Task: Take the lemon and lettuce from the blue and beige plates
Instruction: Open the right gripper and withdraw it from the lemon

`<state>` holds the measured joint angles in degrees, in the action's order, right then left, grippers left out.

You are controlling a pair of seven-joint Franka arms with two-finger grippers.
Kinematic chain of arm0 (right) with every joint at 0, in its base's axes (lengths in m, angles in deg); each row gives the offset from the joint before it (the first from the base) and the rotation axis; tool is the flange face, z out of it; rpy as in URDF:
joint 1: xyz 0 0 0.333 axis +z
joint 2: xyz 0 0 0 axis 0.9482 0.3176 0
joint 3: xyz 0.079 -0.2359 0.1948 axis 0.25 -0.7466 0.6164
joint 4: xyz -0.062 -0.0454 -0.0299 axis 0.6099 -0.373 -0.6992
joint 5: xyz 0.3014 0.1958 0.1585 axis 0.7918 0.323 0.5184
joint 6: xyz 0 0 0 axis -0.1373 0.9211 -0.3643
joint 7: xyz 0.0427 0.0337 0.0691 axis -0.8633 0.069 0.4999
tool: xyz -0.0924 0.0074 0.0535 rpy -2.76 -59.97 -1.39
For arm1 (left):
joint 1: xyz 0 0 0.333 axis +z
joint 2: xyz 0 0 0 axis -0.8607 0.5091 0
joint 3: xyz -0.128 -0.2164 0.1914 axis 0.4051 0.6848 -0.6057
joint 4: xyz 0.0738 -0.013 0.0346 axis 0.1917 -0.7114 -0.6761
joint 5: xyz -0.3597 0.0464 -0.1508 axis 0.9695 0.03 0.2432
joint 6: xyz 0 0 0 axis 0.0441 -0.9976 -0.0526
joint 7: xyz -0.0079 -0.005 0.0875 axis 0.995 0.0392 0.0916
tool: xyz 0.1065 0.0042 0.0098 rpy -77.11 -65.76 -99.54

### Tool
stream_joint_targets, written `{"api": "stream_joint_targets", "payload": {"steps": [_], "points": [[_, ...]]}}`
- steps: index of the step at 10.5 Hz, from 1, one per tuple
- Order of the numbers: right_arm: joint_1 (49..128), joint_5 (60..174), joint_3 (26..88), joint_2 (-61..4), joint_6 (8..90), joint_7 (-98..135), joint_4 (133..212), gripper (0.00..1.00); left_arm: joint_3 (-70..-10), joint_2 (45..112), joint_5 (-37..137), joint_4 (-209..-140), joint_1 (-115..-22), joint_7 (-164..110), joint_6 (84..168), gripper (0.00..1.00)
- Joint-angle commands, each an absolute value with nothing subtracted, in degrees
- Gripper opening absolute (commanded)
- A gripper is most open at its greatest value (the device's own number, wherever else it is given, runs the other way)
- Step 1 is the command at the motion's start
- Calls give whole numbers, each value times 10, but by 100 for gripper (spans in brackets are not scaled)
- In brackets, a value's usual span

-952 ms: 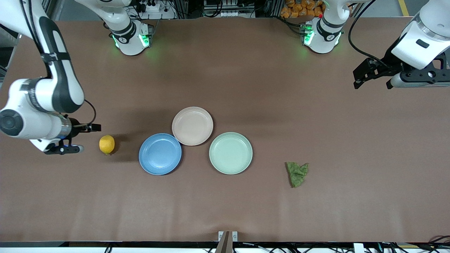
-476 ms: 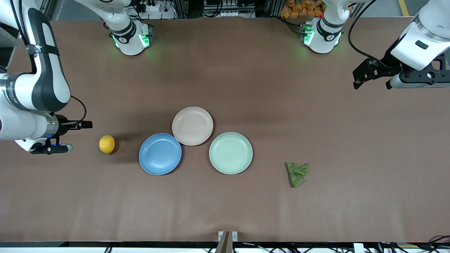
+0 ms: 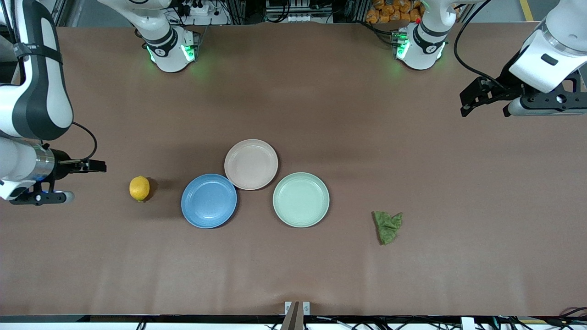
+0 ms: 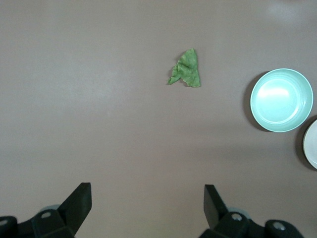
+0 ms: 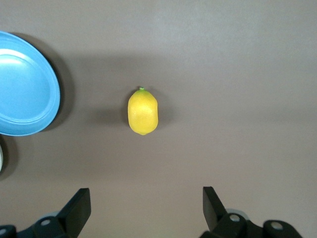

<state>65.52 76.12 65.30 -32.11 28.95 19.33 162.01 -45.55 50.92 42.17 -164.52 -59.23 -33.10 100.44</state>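
Your right gripper (image 5: 143, 208) hung wide open over bare table beside the lemon (image 3: 139, 188); your left gripper (image 4: 147, 206), also wide, waited well apart from the lettuce (image 3: 387, 226). Both plates, blue (image 3: 208, 200) and beige (image 3: 251, 164), sat empty. A careless regrasp could roll the lemon.

We note a yellow-orange lemon (image 3: 139, 188), a dark green lettuce (image 3: 387, 226), a mid-blue plate (image 3: 208, 200), a pinkish-beige plate (image 3: 251, 164), a mint-green plate (image 3: 301, 199), all plain, on a brown table (image 3: 321, 275).
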Motion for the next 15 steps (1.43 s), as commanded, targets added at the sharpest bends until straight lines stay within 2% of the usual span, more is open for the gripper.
{"api": "stream_joint_targets", "payload": {"steps": [1, 5, 9, 10, 12, 15], "points": [[648, 758, 660, -321, 279, 197, 1604, 100, -453, 519, 427, -1633, -591, -334, 994, 100], [658, 758, 656, -331, 278, 197, 1603, 100, -454, 524, 427, -1633, -590, -334, 995, 100], [683, 757, 637, -391, 295, 196, 1656, 100, -453, 524, 419, -1633, -590, -334, 998, 100], [680, 758, 637, -409, 314, 196, 1680, 100, -453, 524, 417, -1633, -591, -334, 998, 100], [672, 757, 637, -473, 425, 196, 1785, 100, -453, 524, 416, -1633, -590, -334, 999, 100], [666, 757, 636, -510, 443, 196, 1811, 100, -453, 524, 413, -1633, -591, -334, 1000, 100]]}}
